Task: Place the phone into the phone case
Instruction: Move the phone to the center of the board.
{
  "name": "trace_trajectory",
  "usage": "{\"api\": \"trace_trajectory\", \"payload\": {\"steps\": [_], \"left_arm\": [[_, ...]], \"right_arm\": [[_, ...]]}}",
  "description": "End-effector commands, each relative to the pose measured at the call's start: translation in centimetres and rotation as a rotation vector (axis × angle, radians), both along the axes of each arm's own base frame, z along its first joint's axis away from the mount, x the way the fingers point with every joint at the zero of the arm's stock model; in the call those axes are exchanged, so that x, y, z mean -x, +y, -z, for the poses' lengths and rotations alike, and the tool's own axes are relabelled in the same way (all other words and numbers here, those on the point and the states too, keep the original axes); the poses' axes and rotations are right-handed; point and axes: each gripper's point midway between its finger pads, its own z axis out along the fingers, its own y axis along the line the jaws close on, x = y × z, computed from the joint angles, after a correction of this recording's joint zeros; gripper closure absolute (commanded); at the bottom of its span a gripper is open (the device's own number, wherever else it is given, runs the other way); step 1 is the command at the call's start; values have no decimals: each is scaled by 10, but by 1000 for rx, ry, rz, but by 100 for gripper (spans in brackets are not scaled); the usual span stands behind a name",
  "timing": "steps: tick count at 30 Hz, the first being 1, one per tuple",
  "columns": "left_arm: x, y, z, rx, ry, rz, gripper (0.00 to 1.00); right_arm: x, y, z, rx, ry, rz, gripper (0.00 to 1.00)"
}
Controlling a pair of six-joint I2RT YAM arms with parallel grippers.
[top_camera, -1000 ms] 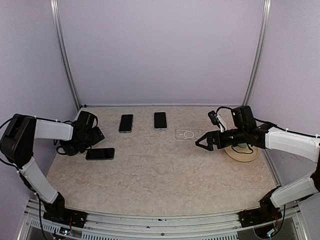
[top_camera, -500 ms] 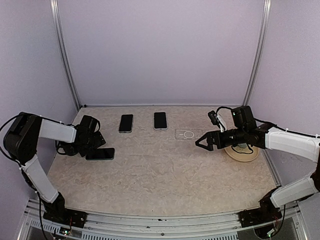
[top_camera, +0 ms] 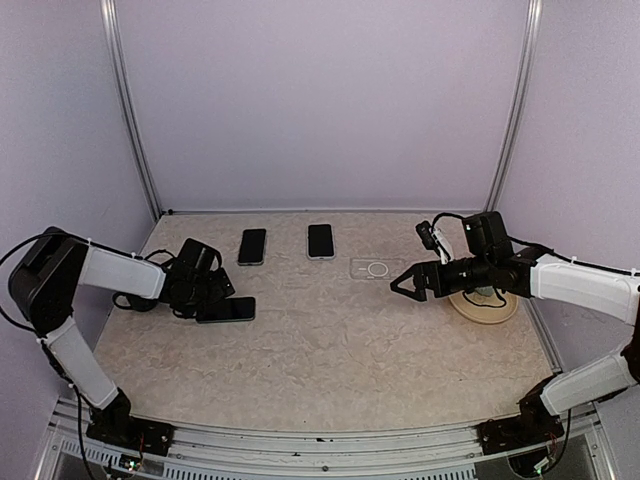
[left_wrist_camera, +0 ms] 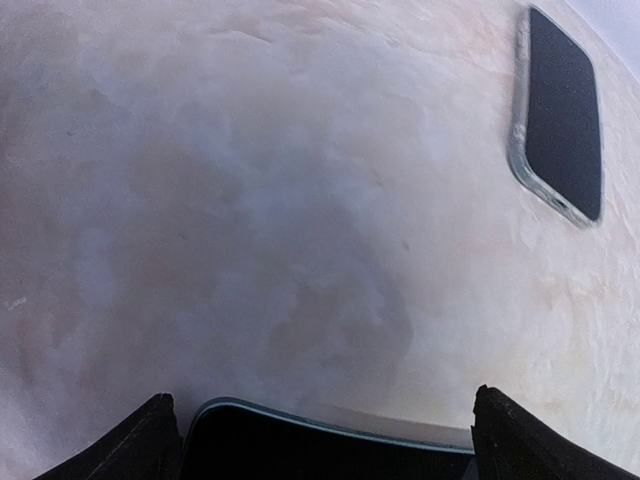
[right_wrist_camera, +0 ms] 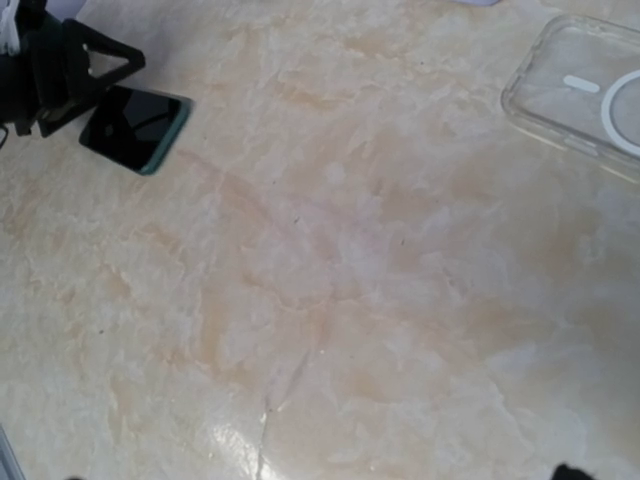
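Left gripper, jaws spread and ungrasping, straddles one end of the phone, whose long axis points right toward the case; right gripper, equally spread, hovers nearer it.

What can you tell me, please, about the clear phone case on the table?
The phone case is see-through and plastic-looking, with rounded corners and a white ring and short white bar on its back. It lies flat and empty on the marbled table, near the open right pincer; nothing else appears to touch it.
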Motion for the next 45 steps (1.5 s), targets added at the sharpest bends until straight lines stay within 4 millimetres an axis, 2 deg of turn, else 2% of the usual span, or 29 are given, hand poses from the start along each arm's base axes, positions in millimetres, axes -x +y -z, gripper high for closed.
{"api": "trace_trajectory", "payload": {"steps": [1,3,7,17,25,29,33,37,40,42,45], "left_arm": [[26,-40,20,53,109,92,1],[24,-54,19,56,106,129,1],[28,-78,30,52,136,183,1],[31,-149,29,44,106,392,1],[52,-175,37,94,135,483,1],[60,-187,33,99,126,537,1],[51,-185,11,44,46,569,1],[42,-188,-30,-13,-66,653,1],[39,-189,-55,-83,-149,750,1],[40,-193,-65,-141,-196,846,1],[50,-203,-67,-219,-235,1045,1]], "right_arm": [[-2,0,0,-19,-4,0,0],[-2,0,-1,-22,-9,0,0],[-2,-1,-5,-17,-17,3,0],[-1,-3,-6,5,-45,-8,0],[-6,-7,-10,37,-79,24,0],[-10,-11,-10,73,-87,51,0],[-11,-13,-15,42,-78,84,0],[-2,-13,-20,-2,-107,67,0],[-3,-13,-17,13,-107,65,0],[-4,-12,-12,28,-93,50,0],[1,-6,-15,2,-96,11,0]]}}
